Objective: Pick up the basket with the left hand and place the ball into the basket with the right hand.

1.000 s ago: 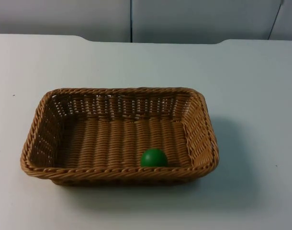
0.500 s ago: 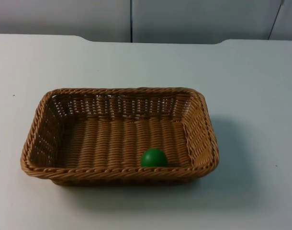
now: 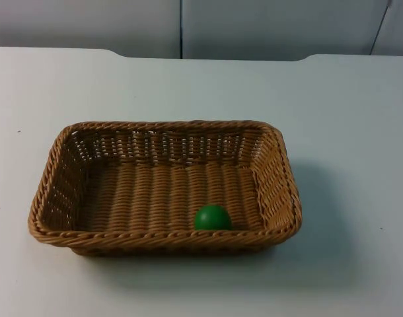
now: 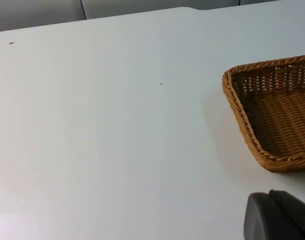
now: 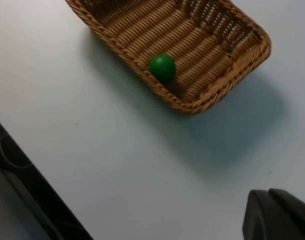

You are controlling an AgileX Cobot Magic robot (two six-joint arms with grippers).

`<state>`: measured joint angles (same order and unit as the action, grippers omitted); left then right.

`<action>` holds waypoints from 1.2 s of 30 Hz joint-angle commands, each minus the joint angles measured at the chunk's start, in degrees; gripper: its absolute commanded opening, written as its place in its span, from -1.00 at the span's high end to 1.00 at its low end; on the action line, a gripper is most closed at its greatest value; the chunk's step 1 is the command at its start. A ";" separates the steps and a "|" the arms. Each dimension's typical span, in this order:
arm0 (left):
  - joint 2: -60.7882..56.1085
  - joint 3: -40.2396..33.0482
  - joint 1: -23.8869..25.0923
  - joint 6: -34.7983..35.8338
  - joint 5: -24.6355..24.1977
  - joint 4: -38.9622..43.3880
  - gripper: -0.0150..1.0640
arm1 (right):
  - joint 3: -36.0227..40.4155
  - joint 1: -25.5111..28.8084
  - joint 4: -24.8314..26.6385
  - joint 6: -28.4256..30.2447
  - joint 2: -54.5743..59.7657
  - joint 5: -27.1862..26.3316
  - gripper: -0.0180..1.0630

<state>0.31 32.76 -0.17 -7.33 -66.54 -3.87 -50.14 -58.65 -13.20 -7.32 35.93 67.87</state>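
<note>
My overhead cam looks down and forward at the wicker basket (image 3: 165,188) mid-table. My left wrist cam sits off to its side, catching one corner; my right wrist cam looks down from higher, basket and green ball (image 5: 162,67) ahead of my fingertip.

The basket (image 3: 165,187), brown woven wicker and rectangular, sits flat on the table before me. The green ball (image 3: 212,217) rests inside it, on the floor, against the near long wall.
</note>
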 commanded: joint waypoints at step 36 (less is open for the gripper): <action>-0.31 -1.91 -0.03 0.29 2.23 2.84 0.97 | 19.33 -0.18 5.61 0.50 -35.93 -3.23 0.97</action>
<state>0.31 32.13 -0.17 -7.33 -65.99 -1.03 -31.02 -58.68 -7.28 -7.42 0.17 65.46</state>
